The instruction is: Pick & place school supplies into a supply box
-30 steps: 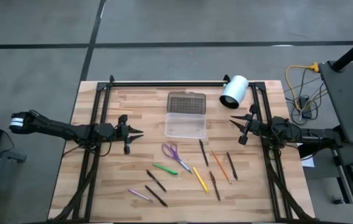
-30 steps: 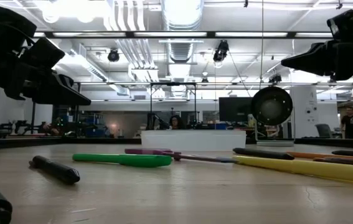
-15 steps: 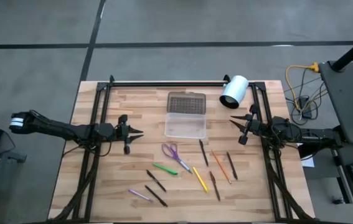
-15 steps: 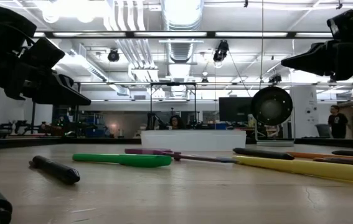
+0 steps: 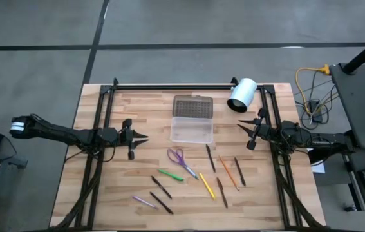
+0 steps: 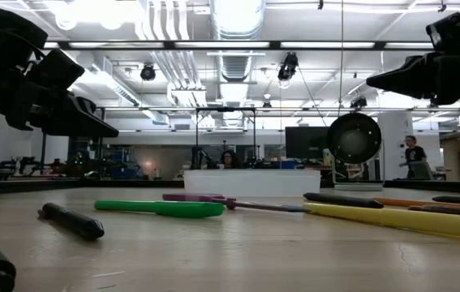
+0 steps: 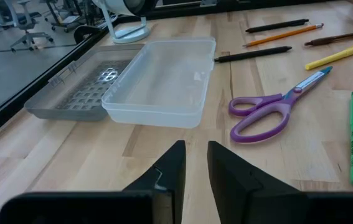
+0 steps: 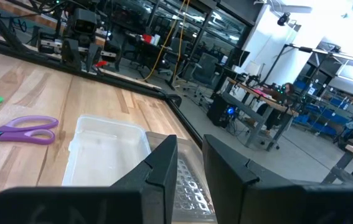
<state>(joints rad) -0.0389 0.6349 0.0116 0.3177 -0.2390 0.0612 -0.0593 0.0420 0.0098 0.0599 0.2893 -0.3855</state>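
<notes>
Clear plastic box [image 5: 192, 129] sits at centre of the high view, flat dotted grey lid [image 5: 192, 106] hinged open above it. Thin pens [image 5: 213, 171] and purple-handled scissors [image 5: 176, 156] lie scattered below on the wood-plank table [image 5: 118, 187], unmoved since earlier. Left gripper [image 5: 143, 138] at mid-left, right gripper [image 5: 241, 126] at mid-right: both unchanged, fingers slightly parted, grasping nothing. Only a background person [image 6: 413, 154] has shifted.
</notes>
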